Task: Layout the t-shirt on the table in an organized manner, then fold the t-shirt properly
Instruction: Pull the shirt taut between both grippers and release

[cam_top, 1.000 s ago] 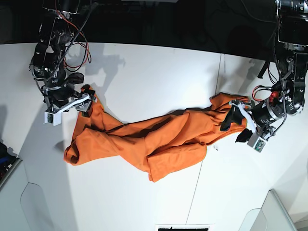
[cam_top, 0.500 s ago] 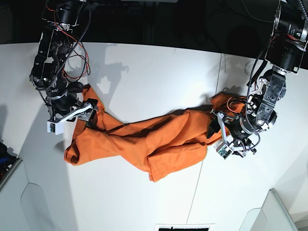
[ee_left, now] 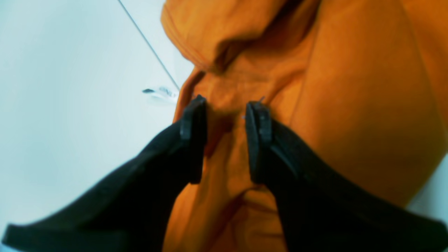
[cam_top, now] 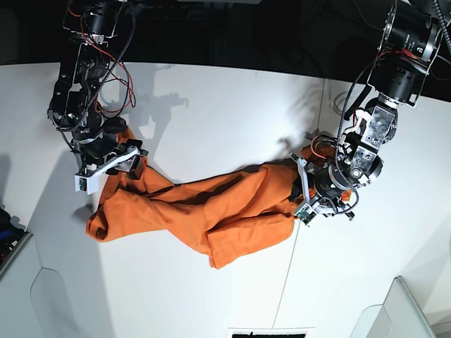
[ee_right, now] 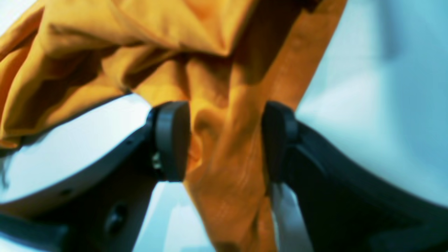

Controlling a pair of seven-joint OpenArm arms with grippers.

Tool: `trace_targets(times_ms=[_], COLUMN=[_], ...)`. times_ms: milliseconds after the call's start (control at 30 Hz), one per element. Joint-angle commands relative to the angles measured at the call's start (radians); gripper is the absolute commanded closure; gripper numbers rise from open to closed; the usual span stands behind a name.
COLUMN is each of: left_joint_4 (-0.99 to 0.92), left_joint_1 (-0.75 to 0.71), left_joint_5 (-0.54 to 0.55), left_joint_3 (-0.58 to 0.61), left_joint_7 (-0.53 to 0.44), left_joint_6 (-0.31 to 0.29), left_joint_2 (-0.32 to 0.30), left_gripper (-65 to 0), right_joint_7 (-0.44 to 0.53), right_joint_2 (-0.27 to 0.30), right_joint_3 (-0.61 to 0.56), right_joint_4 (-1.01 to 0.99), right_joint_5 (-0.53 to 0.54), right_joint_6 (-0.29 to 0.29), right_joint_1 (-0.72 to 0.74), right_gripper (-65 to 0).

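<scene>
Lying crumpled in a long twisted band across the white surface (cam_top: 232, 105), the orange t-shirt (cam_top: 211, 211) has cloth bunched between the parted jaws of the left gripper (ee_left: 224, 140) and the right gripper (ee_right: 225, 140), neither visibly clamped.

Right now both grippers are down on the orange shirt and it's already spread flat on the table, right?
Not flat. The base view shows the shirt bunched and twisted into a long rope on the table. The left gripper and right gripper are indeed on its two ends.
</scene>
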State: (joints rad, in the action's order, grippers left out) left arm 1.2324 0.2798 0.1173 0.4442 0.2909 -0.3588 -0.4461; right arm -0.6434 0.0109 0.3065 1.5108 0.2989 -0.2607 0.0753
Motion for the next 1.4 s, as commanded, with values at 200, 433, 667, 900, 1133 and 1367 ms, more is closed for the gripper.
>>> trace_targets(times_ms=[200, 433, 667, 900, 1133, 1367], left_joint_4=[0.008, 0.008, 0.008, 0.008, 0.008, 0.008], left_joint_1=[0.015, 0.013, 0.013, 0.014, 0.016, 0.016], left_joint_5=[-0.002, 0.043, 0.05, 0.05, 0.051, 0.105], left_joint_3=[-0.005, -0.005, -0.005, -0.005, -0.039, -0.139], left_joint_7=[0.045, 0.046, 0.05, 0.05, 0.054, 0.143], left_joint_6=[-0.005, -0.013, -0.038, -0.037, 0.014, -0.064], left_joint_2=[-0.031, -0.034, -0.031, -0.042, -0.09, -0.142], left_gripper=[-19.9, -19.9, -19.9, -2.4, 0.0, 0.0], right_joint_7=[0.065, 0.067, 0.067, 0.06, 0.031, -0.037], right_joint_2=[0.005, 0.006, 0.005, 0.006, 0.017, 0.077], right_joint_3=[0.071, 0.09, 0.083, 0.062, 0.085, 0.102], right_joint_4=[0.016, -0.076, -0.272, -0.271, -0.184, 0.045], right_joint_5=[0.001, -0.029, 0.005, -0.012, -0.015, -0.01], right_joint_6=[0.006, 0.007, -0.074, -0.107, -0.148, -0.147], right_joint_1=[0.018, 0.06, 0.152, 0.151, 0.142, 0.033], right_gripper=[-39.2, -43.5, -43.2, -4.8, 0.0, 0.0])
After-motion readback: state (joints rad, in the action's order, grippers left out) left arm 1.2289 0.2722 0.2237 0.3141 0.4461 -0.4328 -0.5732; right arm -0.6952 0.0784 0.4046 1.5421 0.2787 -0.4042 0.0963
